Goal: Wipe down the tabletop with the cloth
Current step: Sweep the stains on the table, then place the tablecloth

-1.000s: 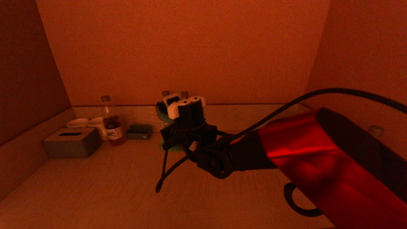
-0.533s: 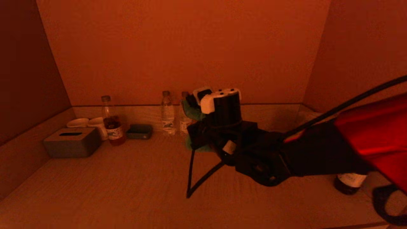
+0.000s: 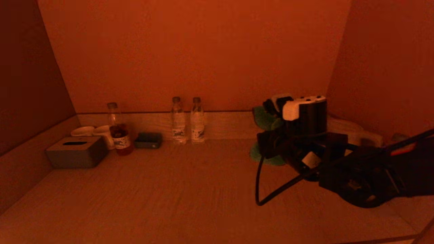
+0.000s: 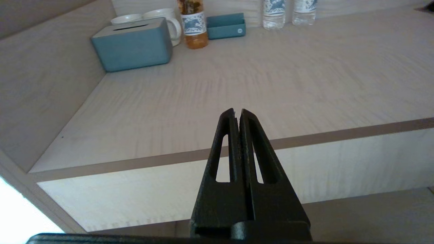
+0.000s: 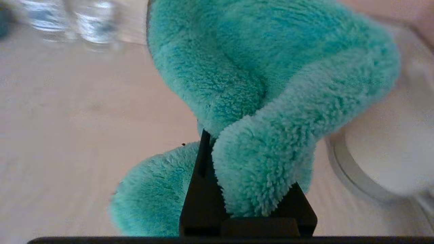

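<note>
A fluffy teal cloth [image 5: 257,84] is pinched in my right gripper [image 5: 217,135]; its folds bulge over the black fingers [image 5: 203,169] and drape down to the light wooden tabletop [image 3: 169,189]. In the head view the right gripper [image 3: 271,142] is at the back right of the table, with the cloth [image 3: 262,118] showing ahead of it and touching the surface. My left gripper [image 4: 236,113] is shut and empty. It hangs in front of and above the tabletop's front edge [image 4: 305,139] and is out of the head view.
At the back left stand a grey tissue box [image 3: 76,151], white cups [image 3: 83,130], a bottle of dark drink [image 3: 118,130] and a small dark tray [image 3: 148,140]. Two water bottles [image 3: 178,120] stand at the back middle. A white round object [image 5: 383,152] lies just right of the cloth. Walls close three sides.
My right arm has swept from the table's middle to the back right with the cloth, uncovering the two water bottles. The left arm has not moved.
</note>
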### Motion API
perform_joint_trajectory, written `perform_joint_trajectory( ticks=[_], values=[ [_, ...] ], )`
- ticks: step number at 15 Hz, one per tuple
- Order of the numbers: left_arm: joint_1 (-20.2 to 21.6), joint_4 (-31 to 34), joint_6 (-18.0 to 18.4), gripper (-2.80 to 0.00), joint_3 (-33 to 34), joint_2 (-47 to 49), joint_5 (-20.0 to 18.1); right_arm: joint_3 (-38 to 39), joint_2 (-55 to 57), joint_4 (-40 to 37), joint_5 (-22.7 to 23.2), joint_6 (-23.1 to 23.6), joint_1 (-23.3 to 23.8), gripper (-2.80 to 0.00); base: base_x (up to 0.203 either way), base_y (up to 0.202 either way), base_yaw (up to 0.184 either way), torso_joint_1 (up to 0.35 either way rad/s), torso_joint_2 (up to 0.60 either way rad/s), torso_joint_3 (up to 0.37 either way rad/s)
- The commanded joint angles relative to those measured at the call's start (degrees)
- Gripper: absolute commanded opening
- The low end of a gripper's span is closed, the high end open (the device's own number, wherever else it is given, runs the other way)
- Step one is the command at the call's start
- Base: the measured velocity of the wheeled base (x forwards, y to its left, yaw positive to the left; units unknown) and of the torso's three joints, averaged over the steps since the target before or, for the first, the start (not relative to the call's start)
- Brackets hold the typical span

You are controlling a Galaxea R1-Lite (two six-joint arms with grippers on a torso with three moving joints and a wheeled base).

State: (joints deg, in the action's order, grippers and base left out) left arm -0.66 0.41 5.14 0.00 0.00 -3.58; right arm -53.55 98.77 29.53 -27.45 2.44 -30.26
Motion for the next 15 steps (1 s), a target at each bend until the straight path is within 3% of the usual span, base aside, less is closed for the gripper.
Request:
perform_joint_trajectory(
  ticks=[1,3,8,15],
  values=[
    [-0.1,0.02,0.04,-2.8,0.0,0.0,-0.02,4.31,-1.32,0.21,0.01,-2.33,6.53,-2.8,0.0,0.0,0.0,0.0,0.0,0.0],
    [-0.04,0.02,0.04,-2.8,0.0,0.0,-0.02,8.11,-1.3,0.26,0.2,-5.95,10.75,-2.8,0.0,0.0,0.0,0.0,0.0,0.0],
    [-0.13,0.02,0.04,-2.8,0.0,0.0,-0.02,11.06,-0.8,2.24,0.42,-7.37,14.31,-2.8,0.0,0.0,0.0,0.0,0.0,0.0],
    [-0.07,0.02,0.04,-2.8,0.0,0.0,-0.02,12.09,0.83,3.85,-0.2,-8.56,14.91,-2.8,0.0,0.0,0.0,0.0,0.0,0.0]
  ],
)
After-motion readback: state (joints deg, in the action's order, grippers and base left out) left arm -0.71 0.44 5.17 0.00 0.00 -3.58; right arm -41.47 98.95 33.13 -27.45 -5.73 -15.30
